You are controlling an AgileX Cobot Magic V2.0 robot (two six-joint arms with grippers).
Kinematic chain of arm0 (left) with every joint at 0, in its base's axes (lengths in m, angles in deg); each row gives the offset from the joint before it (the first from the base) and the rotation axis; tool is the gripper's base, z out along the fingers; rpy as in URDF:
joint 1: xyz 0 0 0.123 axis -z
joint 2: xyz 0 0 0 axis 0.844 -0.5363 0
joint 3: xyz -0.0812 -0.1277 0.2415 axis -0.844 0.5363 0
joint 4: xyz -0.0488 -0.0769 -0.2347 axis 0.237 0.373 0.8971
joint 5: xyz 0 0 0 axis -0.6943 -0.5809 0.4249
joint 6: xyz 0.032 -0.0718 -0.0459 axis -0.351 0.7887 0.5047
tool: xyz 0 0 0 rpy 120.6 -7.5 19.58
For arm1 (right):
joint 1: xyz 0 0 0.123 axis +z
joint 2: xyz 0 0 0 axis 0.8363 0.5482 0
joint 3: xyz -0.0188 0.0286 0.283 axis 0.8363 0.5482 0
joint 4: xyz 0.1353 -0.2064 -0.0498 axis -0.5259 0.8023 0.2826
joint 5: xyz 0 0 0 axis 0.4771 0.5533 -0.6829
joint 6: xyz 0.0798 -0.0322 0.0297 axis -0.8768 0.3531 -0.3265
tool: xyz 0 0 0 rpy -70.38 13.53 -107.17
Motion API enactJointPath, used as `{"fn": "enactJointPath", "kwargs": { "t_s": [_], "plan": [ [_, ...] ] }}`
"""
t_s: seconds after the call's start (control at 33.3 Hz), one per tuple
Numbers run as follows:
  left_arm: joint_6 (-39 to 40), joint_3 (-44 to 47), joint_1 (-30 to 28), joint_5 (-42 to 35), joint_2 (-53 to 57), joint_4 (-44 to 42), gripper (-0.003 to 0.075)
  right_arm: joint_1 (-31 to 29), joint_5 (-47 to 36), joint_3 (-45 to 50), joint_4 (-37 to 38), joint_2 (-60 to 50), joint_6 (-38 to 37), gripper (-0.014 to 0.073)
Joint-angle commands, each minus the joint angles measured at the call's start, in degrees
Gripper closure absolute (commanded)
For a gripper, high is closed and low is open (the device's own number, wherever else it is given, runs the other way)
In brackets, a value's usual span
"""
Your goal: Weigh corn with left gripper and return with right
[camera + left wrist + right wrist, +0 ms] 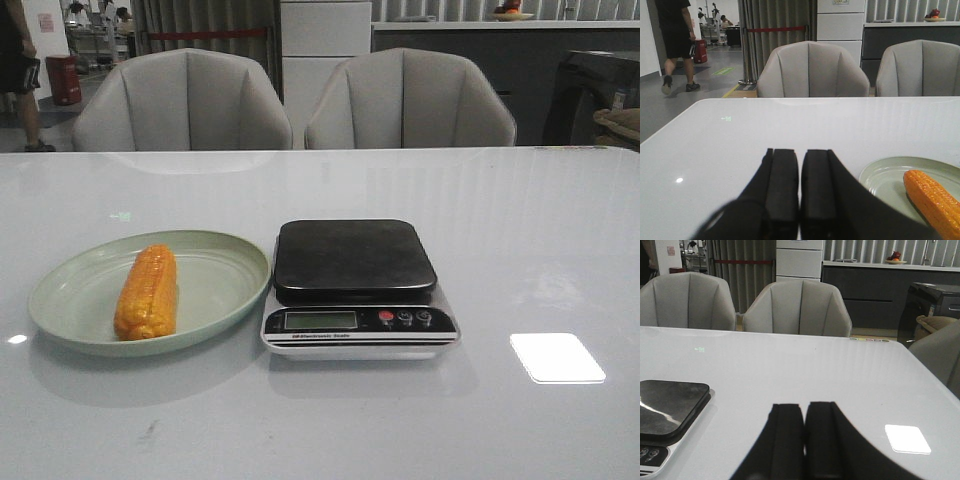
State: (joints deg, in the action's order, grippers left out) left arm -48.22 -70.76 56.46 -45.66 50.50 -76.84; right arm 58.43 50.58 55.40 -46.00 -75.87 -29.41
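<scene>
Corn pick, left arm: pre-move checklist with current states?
1. Corn lying in the plate, unobstructed: ok.
2. Scale platform bare, nothing on it: ok.
3. Left gripper open for the grasp: not ok, fingers only slightly apart.
4. Right gripper holds nothing, sits off to the scale's side: ok.
5. Scale display zeroed: cannot tell, digits unreadable.

The counter [520, 250] is a glossy white surface carrying two items. A pale green oval plate [215, 290] rests directly on it toward the left. Just beside the plate, to its right, sits a kitchen scale [355, 290] with a dark weighing platform, a small display and three buttons along its front edge.
</scene>
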Motion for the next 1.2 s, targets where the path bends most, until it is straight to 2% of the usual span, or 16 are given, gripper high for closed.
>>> {"fn": "enactJointPath", "kwargs": {
  "t_s": [0.0, 0.93, 1.08, 1.17],
  "plan": [
    [0.0, 1.8, 0.5, -4.4, 1.1, 0.5, 0.0598, -0.4, -4.2, 0.5, 0.3, -1.1, 0.0, 0.0439],
    [0.0, 1.8, 0.5, -6.5, 1.1, 0.0, 0.0598, -0.3, -4.2, 0.5, 0.3, -1.1, 0.0, 0.0439],
    [0.0, 1.8, 0.5, -11.1, 1.1, 0.0, 0.0598, 1.1, -4.2, 0.5, 0.3, -1.1, 0.0, 0.0439],
    [0.0, 1.7, 0.5, -17.1, 1.1, 0.0, 0.0598, 1.5, -4.2, 0.5, 0.3, -1.1, 0.0, 0.0439]
  ]
}}
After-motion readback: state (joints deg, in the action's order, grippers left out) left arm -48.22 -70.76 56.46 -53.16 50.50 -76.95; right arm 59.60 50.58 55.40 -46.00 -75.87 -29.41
